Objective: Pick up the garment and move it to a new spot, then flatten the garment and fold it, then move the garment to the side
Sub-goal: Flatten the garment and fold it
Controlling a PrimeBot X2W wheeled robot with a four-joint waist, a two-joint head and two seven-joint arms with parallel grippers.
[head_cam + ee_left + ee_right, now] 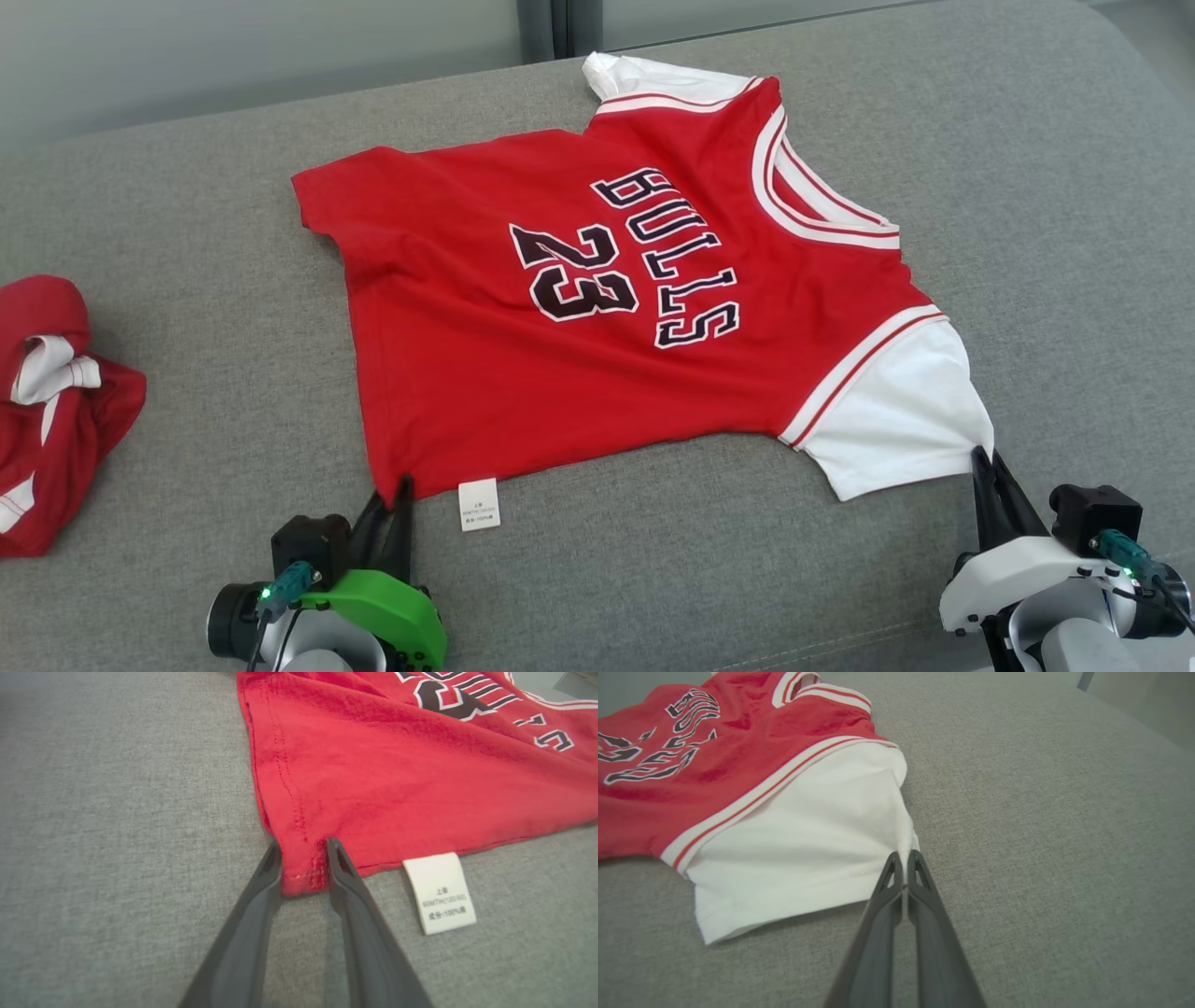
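Head view: garment (597,373) touches left pincer (394,490) and right pincer (986,457).

garment (448,373): red body, white sleeves, black white-edged lettering — red-and-white striped trim | label (479,504): white, dark print | couch (187,215): plain grey weave

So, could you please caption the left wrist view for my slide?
Left pincer astride a hem corner of the red jersey, white care label beside it.
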